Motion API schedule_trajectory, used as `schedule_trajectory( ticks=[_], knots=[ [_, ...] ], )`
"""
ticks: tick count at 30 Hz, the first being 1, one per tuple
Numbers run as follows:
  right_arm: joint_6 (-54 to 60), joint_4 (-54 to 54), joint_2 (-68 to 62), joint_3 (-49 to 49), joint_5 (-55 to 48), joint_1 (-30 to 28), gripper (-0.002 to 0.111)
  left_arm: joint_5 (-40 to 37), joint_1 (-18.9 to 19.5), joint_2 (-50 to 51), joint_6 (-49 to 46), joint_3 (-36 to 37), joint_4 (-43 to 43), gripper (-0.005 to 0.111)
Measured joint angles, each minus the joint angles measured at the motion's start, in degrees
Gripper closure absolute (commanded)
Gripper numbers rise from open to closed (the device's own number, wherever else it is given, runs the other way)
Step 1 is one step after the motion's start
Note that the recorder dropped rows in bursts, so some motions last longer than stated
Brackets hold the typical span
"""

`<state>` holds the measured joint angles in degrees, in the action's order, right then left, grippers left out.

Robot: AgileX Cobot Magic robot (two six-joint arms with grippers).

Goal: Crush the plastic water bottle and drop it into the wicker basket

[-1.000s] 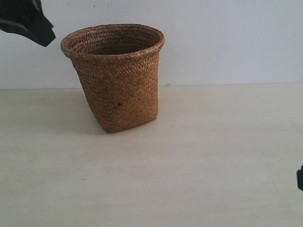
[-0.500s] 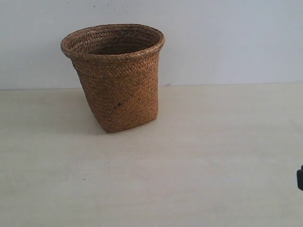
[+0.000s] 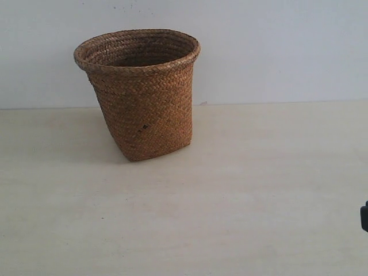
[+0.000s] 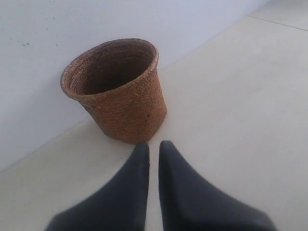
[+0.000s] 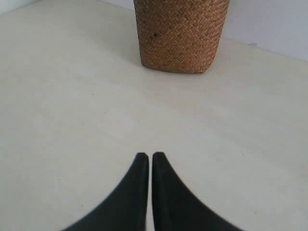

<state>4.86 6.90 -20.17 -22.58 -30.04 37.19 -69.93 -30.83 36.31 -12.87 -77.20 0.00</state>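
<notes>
The brown wicker basket stands upright on the pale table near the back wall; it also shows in the left wrist view and the right wrist view. The plastic water bottle is out of view in every frame; the basket's inside looks dark and I cannot tell what lies in it. My left gripper hangs above and short of the basket, shut with a thin slit and nothing between its fingers. My right gripper is shut and empty, well back from the basket over bare table.
A pale wooden table meets a white wall just behind the basket. A dark bit of the right arm shows at the exterior view's right edge.
The left arm, seen at the exterior view's top left corner one second ago, has pulled out of that view. The basket and right arm have not moved.
</notes>
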Motion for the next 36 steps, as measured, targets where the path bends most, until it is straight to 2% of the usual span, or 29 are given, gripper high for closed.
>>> schedule_trajectory(
  ticks=[3,8,10,11,12,15,22,29,36],
  knots=[
    [0.00,0.00,0.00,0.00,0.00,0.00,0.108,4.71,2.26,-3.93,1.75,7.96,-0.92,0.103],
    [0.00,0.00,0.00,0.00,0.00,0.00,0.108,16.98,7.01,-9.20,2.24,21.77,-5.38,0.103],
    [0.00,0.00,0.00,0.00,0.00,0.00,0.108,23.11,8.90,-11.69,2.24,28.07,-7.52,0.103],
    [0.00,0.00,0.00,0.00,0.00,0.00,0.108,29.80,10.51,-14.16,2.24,34.55,-9.49,0.103],
    [0.00,0.00,0.00,0.00,0.00,0.00,0.108,32.63,11.10,-15.26,2.24,37.16,-10.29,0.103],
    [0.00,0.00,0.00,0.00,0.00,0.00,0.108,49.30,14.15,-19.26,2.24,52.10,-12.44,0.103],
    [0.00,0.00,0.00,0.00,0.00,0.00,0.108,65.95,18.91,-23.06,1.87,70.12,-12.92,0.103],
    [0.00,0.00,0.00,0.00,0.00,0.00,0.108,67.71,23.24,-34.36,1.24,76.86,-12.92,0.103],
    [0.00,0.00,0.00,0.00,0.00,0.00,0.108,59.84,25.43,-36.16,1.04,76.90,-13.45,0.103]
  ],
)
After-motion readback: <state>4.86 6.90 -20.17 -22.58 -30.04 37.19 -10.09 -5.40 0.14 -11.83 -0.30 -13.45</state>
